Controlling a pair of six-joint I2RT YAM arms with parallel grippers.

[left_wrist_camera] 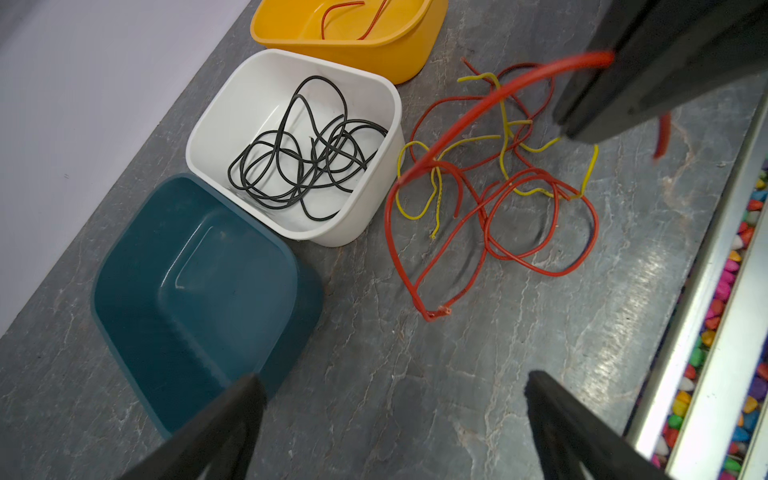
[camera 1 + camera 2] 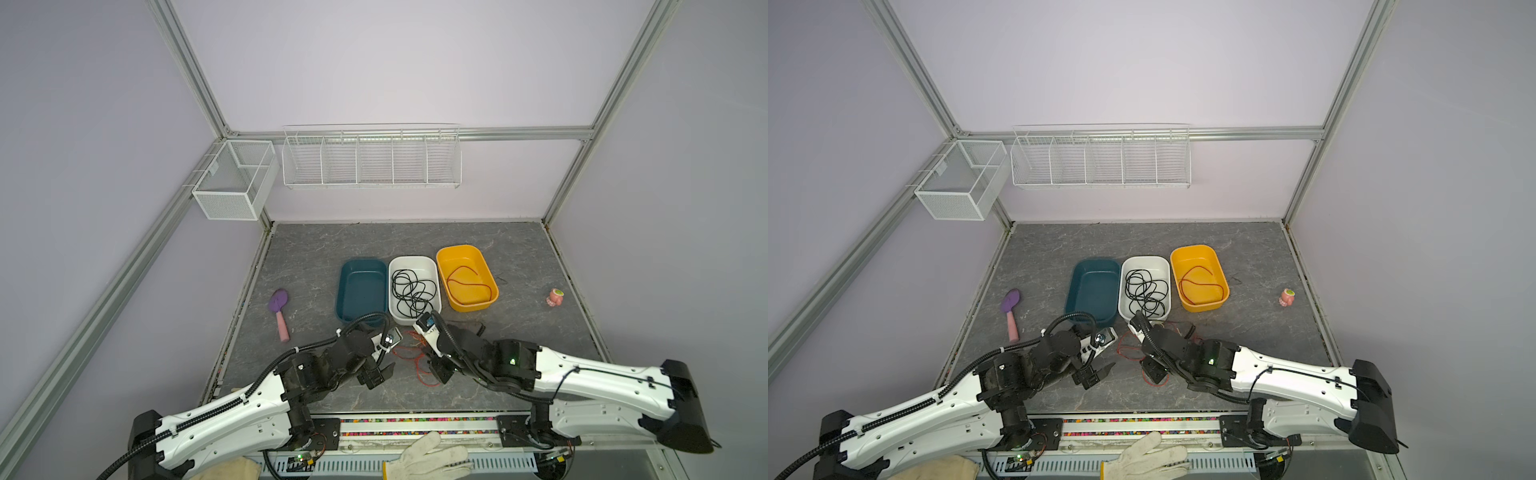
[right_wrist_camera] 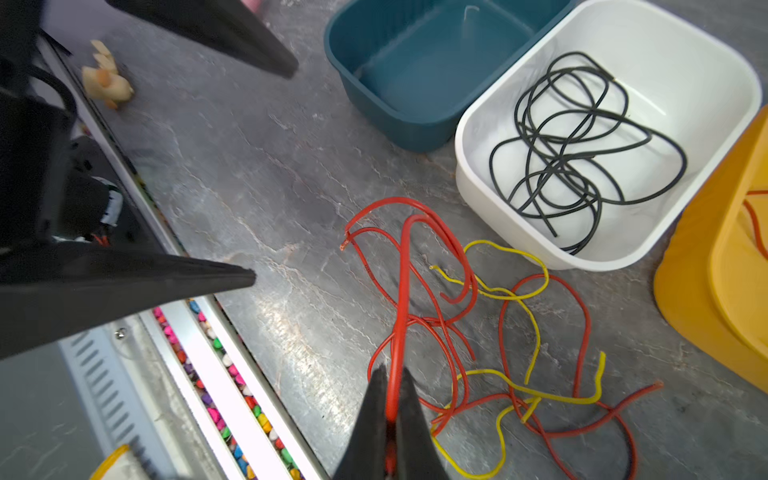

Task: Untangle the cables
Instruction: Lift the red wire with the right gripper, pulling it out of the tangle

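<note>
Cables (image 1: 484, 218) in red and yellow lie tangled on the table (image 2: 316, 257), at the lower centre of both top views, where the two arms (image 2: 582, 370) hide most of them and we barely make out the yellow strands (image 3: 573, 401). The right tool (image 3: 392, 370) is clamped on one red strand (image 3: 402, 291), which vanishes between its fingers. The left tool (image 1: 395, 376) gapes wide, holding nothing, its fingers cut off by the frame. A black cable (image 2: 414, 293) coils in the white bin (image 2: 411, 258), higher in those views.
</note>
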